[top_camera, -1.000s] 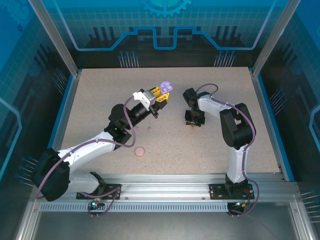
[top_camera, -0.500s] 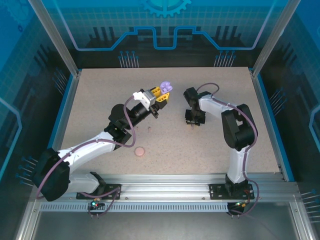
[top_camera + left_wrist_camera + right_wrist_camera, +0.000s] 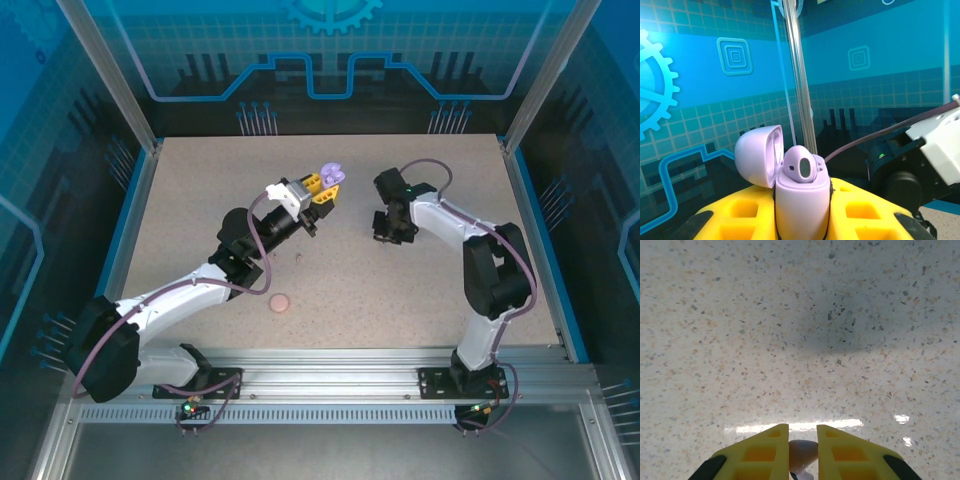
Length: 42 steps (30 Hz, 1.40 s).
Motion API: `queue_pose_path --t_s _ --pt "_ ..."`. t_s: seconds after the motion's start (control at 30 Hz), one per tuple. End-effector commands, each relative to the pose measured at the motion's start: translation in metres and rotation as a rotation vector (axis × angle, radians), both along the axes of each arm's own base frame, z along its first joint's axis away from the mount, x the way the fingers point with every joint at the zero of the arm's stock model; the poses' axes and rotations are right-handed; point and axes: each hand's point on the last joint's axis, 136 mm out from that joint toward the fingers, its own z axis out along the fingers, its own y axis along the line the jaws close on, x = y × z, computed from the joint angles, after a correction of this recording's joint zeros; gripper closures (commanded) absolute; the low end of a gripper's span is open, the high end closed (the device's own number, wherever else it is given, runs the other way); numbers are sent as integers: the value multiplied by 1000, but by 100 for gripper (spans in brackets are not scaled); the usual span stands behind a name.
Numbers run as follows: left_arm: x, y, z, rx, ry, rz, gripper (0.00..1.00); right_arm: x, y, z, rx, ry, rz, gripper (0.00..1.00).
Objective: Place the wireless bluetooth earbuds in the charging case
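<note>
A speckled beige counter [image 3: 200, 200] sits inside an enclosure of blue printed panels and aluminium posts. Over its middle, the left claw [image 3: 325, 187] is raised and clamped tight on a lilac charging case [image 3: 332, 174]. From the left wrist, the case [image 3: 802, 197] stands upright between the yellow fingers [image 3: 745, 212], with its lid [image 3: 757, 156] flipped open to the left and a lilac earbud [image 3: 801, 167] seated in the top. To the right and apart from it, the right claw [image 3: 388, 232] points down at the counter. From the right wrist, its fingers [image 3: 762, 452] are drawn nearly together on a pale pink earbud [image 3: 802, 452], pinched between the tips above the bare surface, where a soft shadow lies. A round pink case [image 3: 281, 302] lies closed on the counter near the left arm, well clear of both claws, and between it and the left claw is a tiny object [image 3: 297, 257], too small to name.
</note>
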Motion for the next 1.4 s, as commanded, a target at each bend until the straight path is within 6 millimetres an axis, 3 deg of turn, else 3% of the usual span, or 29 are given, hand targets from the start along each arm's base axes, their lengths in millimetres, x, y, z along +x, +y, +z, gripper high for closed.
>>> queue_pose_path --t_s 0.0,0.33,0.6,0.87,1.0,1.13,1.37 --pt "-4 2 20 -41 -33 1 100 7 3 38 59 -114 8 83" --pt "-3 2 26 -32 -44 6 100 4 -3 159 156 -441 34 81" --pt "3 -4 16 -27 -13 -6 100 -17 -6 260 255 -698 87 80" --pt "1 -18 18 -6 -25 -65 100 -40 1 362 400 -944 164 78" --pt "0 -28 23 -1 -45 -87 100 -49 10 395 493 -1010 197 78" --pt "2 -37 31 1 -67 -104 100 -56 20 416 575 -1053 239 77" --pt "1 -53 45 2 -94 -138 100 -58 32 419 633 -1052 276 77"
